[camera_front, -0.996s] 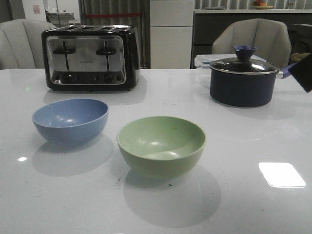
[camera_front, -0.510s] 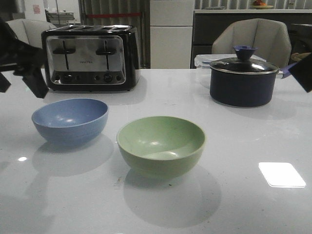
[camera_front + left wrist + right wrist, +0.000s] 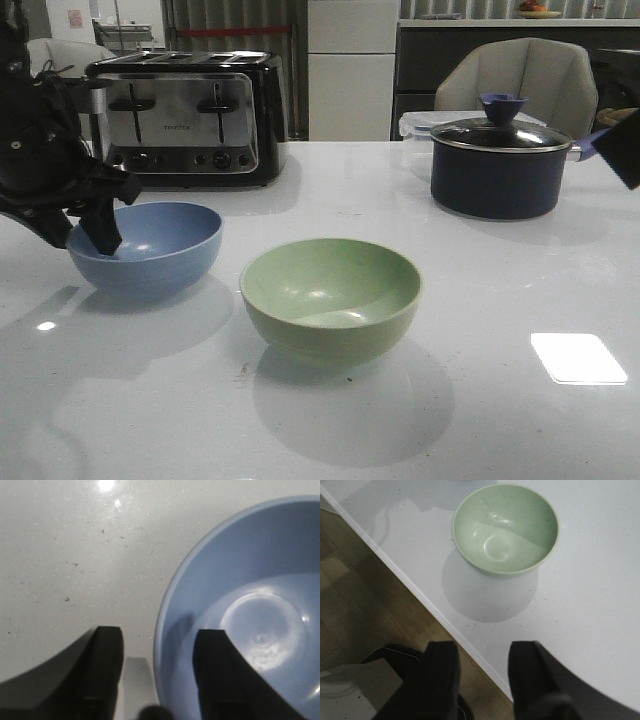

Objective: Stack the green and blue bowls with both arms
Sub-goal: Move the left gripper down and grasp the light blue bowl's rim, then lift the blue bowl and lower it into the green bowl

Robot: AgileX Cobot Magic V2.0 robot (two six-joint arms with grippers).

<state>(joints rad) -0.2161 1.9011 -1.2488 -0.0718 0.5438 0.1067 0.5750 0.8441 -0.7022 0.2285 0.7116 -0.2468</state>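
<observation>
The left tool (image 3: 157,677) stood spread, its two dark fingers (image 3: 102,672) parted across the rim of the blue bowl (image 3: 255,625): in the left wrist view one finger hung outside the wall over the bare counter (image 3: 75,555) and the other inside the basin. Whether either pad touched the rim could not be told, but nothing was pinched yet. In the front view the same tool (image 3: 85,235) sat at the blue bowl's (image 3: 150,245) side farthest from the green bowl (image 3: 331,297), with the black arm rising behind it.

The right tool (image 3: 480,675) was also released and held nothing, its fingers (image 3: 442,680) apart and raised at the counter's front edge, one seen against the wooden floor (image 3: 365,610) and the other against the white counter. The green bowl (image 3: 505,527) lay well apart from it, further in on the counter. In the front view only a dark corner of the right arm showed at the frame edge, beside the dark saucepan (image 3: 498,165).

As for progress, nothing had been stacked. Both bowls stood upright and empty on the counter (image 3: 480,300), near each other but clearly separate, the blue one on the toaster (image 3: 185,118) side of the green. The left arm looked set to close on the blue rim, which would be the first grasp. By my reading, that grasp, a lift, a carry over the green bowl and a nesting release all remained, along with any part the right arm had to play at the green bowl.
</observation>
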